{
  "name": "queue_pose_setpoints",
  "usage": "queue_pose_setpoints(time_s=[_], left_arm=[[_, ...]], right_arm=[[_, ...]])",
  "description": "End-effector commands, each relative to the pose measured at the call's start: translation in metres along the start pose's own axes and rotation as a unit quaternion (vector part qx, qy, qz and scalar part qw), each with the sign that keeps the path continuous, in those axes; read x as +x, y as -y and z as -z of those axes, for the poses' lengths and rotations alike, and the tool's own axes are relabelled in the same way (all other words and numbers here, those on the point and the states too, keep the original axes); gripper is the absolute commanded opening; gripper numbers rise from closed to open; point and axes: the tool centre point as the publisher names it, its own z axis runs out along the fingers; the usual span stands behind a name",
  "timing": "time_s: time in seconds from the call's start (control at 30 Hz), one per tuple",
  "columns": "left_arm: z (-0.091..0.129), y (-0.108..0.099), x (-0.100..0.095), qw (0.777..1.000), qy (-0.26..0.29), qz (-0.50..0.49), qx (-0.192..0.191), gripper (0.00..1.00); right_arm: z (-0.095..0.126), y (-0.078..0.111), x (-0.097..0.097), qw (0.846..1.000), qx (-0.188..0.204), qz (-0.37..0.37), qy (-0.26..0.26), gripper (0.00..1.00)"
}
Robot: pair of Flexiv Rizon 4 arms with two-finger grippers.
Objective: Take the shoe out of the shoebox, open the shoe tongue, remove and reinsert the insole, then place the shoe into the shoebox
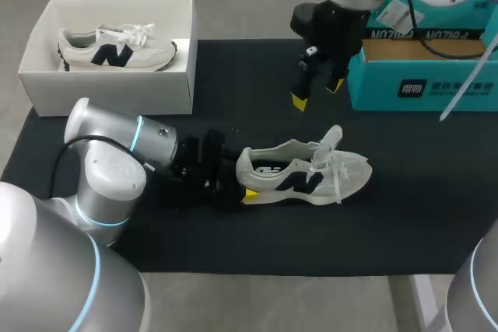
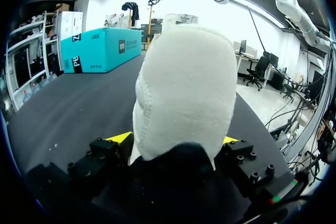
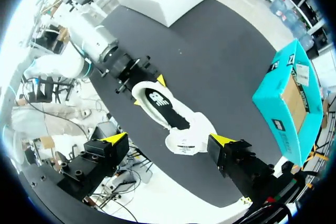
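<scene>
2 white shoes with dark side logos are in view. 1, the shoe (image 1: 307, 172), rests on its sole on the black mat (image 1: 233, 75), heel toward the left arm, toe toward the right arm's side. Its tongue (image 1: 331, 139) stands lifted and the laces hang loose.

The left tool (image 1: 243, 182) lies low on the mat at the heel and grips it. In the left wrist view the heel (image 2: 184, 87) fills the space between the 2 yellow tips (image 2: 121, 137), with 1 tip against each side.

The right tool (image 1: 317, 92) hangs above the mat, apart from the shoe, beside the teal box (image 1: 424, 75). Its fingers are spread wide with nothing between them. The right wrist view shows the shoe (image 3: 163, 111) well below its parted tips (image 3: 115, 139), the raised tongue nearest to it.

The boxed shoe (image 1: 117, 48) rests on its sole inside the open white shoebox (image 1: 109, 87), which sits at the mat's far corner on the left arm's side.
</scene>
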Motion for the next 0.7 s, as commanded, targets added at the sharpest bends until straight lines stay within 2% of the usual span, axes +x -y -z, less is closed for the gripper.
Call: queue_pose_setpoints(time_s=[0.03, 0.07, 0.1, 0.13, 0.23, 0.7], left_arm=[[0.000, -0.001, 0.000, 1.000, 0.000, 0.000, -0.001, 0.00], [0.000, -0.001, 0.000, 1.000, 0.000, 0.000, -0.001, 0.00], [0.000, -0.001, 0.000, 1.000, 0.000, 0.000, -0.001, 0.00], [0.000, -0.001, 0.000, 1.000, 0.000, 0.000, -0.001, 0.00], [0.000, -0.001, 0.000, 1.000, 0.000, 0.000, -0.001, 0.00], [0.000, -0.001, 0.000, 1.000, 0.000, 0.000, -0.001, 0.00]], right_arm=[[-0.008, -0.022, -0.001, 0.957, 0.026, 0.283, 0.060, 1.00], [-0.009, -0.025, -0.001, 0.952, 0.024, 0.297, 0.067, 1.00], [-0.009, -0.027, -0.002, 0.950, 0.015, 0.305, 0.070, 0.41], [-0.010, -0.030, -0.003, 0.943, 0.005, 0.326, 0.062, 0.00], [-0.012, -0.036, -0.004, 0.933, -0.010, 0.356, 0.050, 0.00], [-0.013, -0.037, -0.005, 0.935, -0.014, 0.353, 0.042, 0.00]])
